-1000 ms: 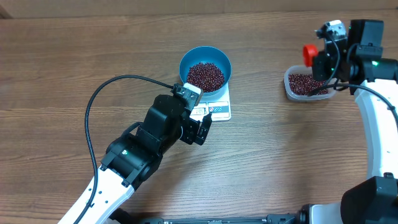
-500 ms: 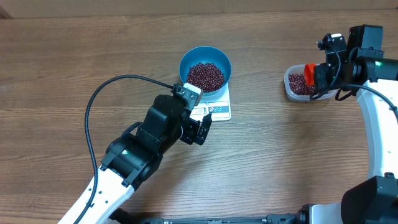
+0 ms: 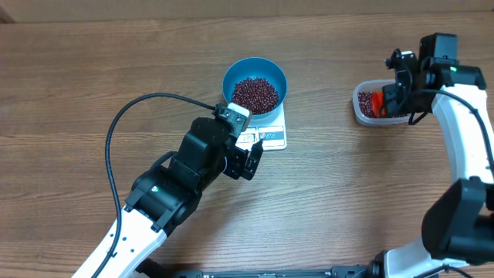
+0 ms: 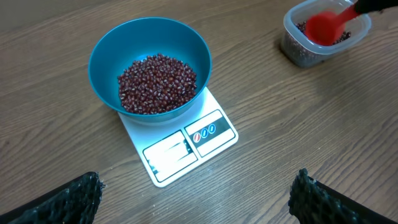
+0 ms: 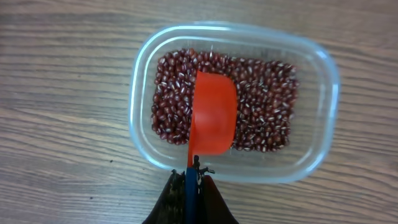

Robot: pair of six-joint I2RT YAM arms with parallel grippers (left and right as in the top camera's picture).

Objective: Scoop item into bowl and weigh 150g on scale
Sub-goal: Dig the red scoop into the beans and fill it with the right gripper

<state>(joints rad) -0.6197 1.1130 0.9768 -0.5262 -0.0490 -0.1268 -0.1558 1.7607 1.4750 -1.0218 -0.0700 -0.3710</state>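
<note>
The blue bowl point(image 3: 230, 77) stands on the white scale point(image 3: 272, 139) and holds a heap of dark red beans point(image 3: 255, 93). My left gripper point(image 3: 254, 161) hovers just in front of the scale, open and empty. In the left wrist view, its fingertips frame bare wood below the scale point(image 4: 186, 149), the bowl point(image 4: 106, 56) and the beans point(image 4: 157, 83). My right gripper point(image 5: 191, 180) is shut on the blue handle of a red scoop point(image 5: 213, 112). The scoop's cup lies on the beans point(image 5: 267, 106) inside the clear tub point(image 5: 323, 81).
The clear tub point(image 3: 360, 110) sits at the right of the table, with the right gripper point(image 3: 388, 100) over its near rim. A black cable point(image 3: 116, 131) loops from the left arm across the wood to the left of the scale.
The right gripper has lowered the red scoop from above the tub's left rim down into the beans. The left arm has not moved.
</note>
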